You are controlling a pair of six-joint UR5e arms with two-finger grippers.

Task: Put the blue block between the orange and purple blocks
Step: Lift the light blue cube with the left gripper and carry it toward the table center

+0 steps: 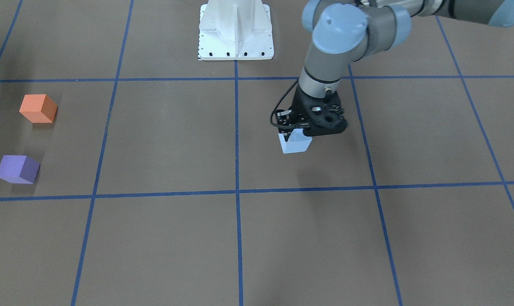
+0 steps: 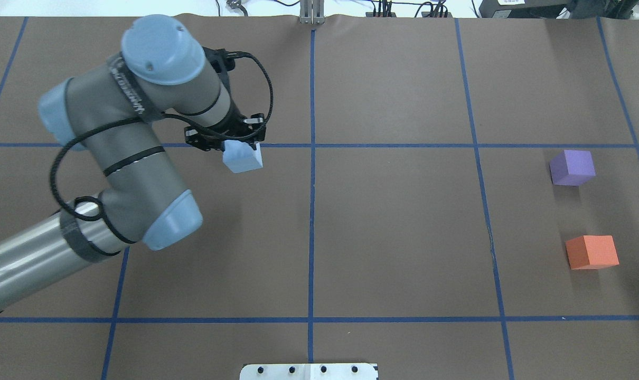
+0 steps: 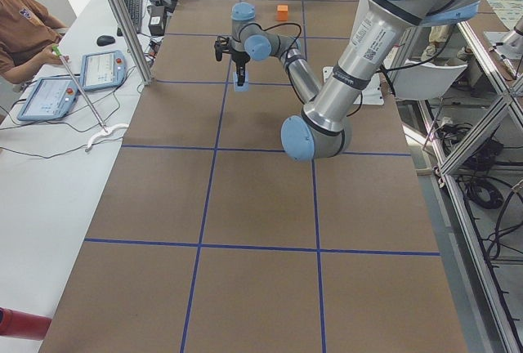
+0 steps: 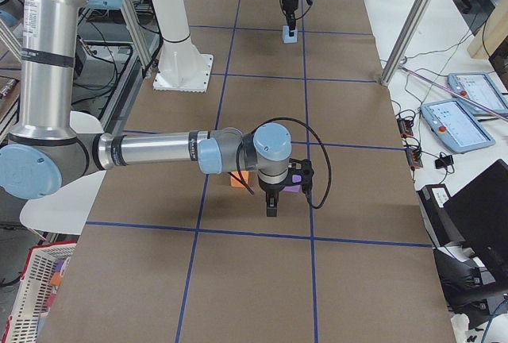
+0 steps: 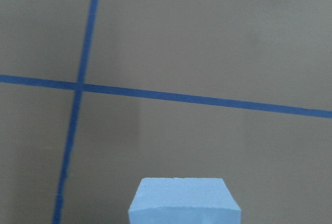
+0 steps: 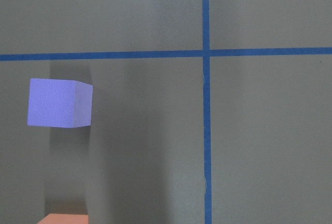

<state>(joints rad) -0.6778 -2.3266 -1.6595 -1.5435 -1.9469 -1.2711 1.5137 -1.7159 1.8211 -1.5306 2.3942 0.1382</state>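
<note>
Carrying the blue block across the whole bench is the step in hand, judged from how things lie. The left gripper is closed on the block's upper part, and the block hangs from its fingers over the left half, toward the far edge. A faint shadow lying apart from the block suggests that it is off the surface.

To do this well, the grip should stay firm and the block level. The carry should be high enough to pass over the standing blocks. The descent should come straight down into the gap, with the block's faces squared to its neighbours so that neither is nudged.

The left arm comes in from the near left corner. Its elbow is bent, its wrist is turned down, and the tool points at the bench.

Near the right edge stand the purple block, on the farther side, and the orange block, nearer the robot. They stand apart with bare brown surface between them.

The right arm shows only in the side view. It reaches well above the bench, and the right gripper points down just beside those two blocks. Whether that gripper is open cannot be told.
</note>
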